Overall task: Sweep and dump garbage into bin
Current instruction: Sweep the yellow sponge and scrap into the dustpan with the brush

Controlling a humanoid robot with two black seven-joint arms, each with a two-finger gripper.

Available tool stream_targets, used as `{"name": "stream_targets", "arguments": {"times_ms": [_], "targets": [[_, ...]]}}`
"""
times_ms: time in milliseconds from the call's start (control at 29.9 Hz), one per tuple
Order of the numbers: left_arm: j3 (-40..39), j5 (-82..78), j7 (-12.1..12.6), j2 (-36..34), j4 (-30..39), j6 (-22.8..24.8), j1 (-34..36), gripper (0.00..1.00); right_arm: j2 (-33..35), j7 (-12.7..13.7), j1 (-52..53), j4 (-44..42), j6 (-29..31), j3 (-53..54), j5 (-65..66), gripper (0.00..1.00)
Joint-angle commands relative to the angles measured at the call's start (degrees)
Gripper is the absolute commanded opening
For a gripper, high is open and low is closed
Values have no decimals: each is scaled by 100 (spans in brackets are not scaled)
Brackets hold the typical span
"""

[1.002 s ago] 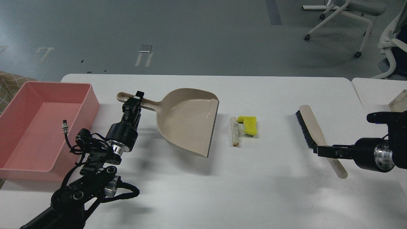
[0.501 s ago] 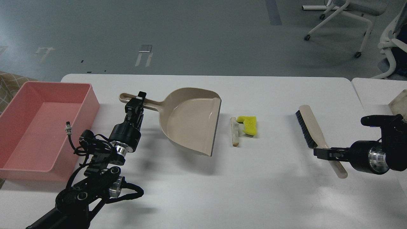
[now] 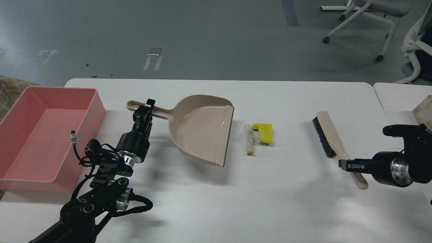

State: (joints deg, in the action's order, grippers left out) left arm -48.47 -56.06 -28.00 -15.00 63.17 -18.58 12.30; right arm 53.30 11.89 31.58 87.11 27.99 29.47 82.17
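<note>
A beige dustpan (image 3: 202, 130) is held above the white table (image 3: 287, 202), its open lip facing right. My left gripper (image 3: 144, 110) is shut on the dustpan's handle (image 3: 134, 105). Just right of the lip lie a pale stick of garbage (image 3: 249, 139) and a yellow sponge scrap (image 3: 264, 132). Farther right lies a brush (image 3: 329, 135) with black bristles and a beige handle. My right gripper (image 3: 347, 165) comes in from the right and is closed around the brush handle just below the bristles. A pink bin (image 3: 20, 175) stands at the left.
A second white table (image 3: 398, 98) adjoins on the right, with a pale object (image 3: 423, 109) at its edge. Office chairs (image 3: 368, 13) stand on the grey floor beyond. The bin sits close to my left arm.
The dustpan has shifted slightly right toward the garbage with my left gripper. My right gripper has drawn back a little to the right along the brush handle, and the brush has shifted slightly.
</note>
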Motion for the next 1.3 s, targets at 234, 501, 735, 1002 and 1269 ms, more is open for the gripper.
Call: {"name": "stream_targets", "arguments": {"times_ms": [234, 501, 735, 1002, 1269], "targets": [[48, -45, 0, 5, -24, -215, -79, 0, -13, -55, 6, 122, 1, 287, -8, 0], [92, -19, 0, 49, -341, -550, -79, 0, -285, -38, 6, 130, 1, 305, -8, 0], [180, -54, 0, 172, -402, -942, -79, 0, -540, 15, 50, 157, 1, 305, 1, 0], [224, -80, 0, 418, -402, -942, -79, 0, -769, 243, 85, 139, 1, 305, 1, 0], [355, -89, 0, 585, -613, -942, -44, 0, -813, 252, 76, 165, 1, 305, 1, 0]]}}
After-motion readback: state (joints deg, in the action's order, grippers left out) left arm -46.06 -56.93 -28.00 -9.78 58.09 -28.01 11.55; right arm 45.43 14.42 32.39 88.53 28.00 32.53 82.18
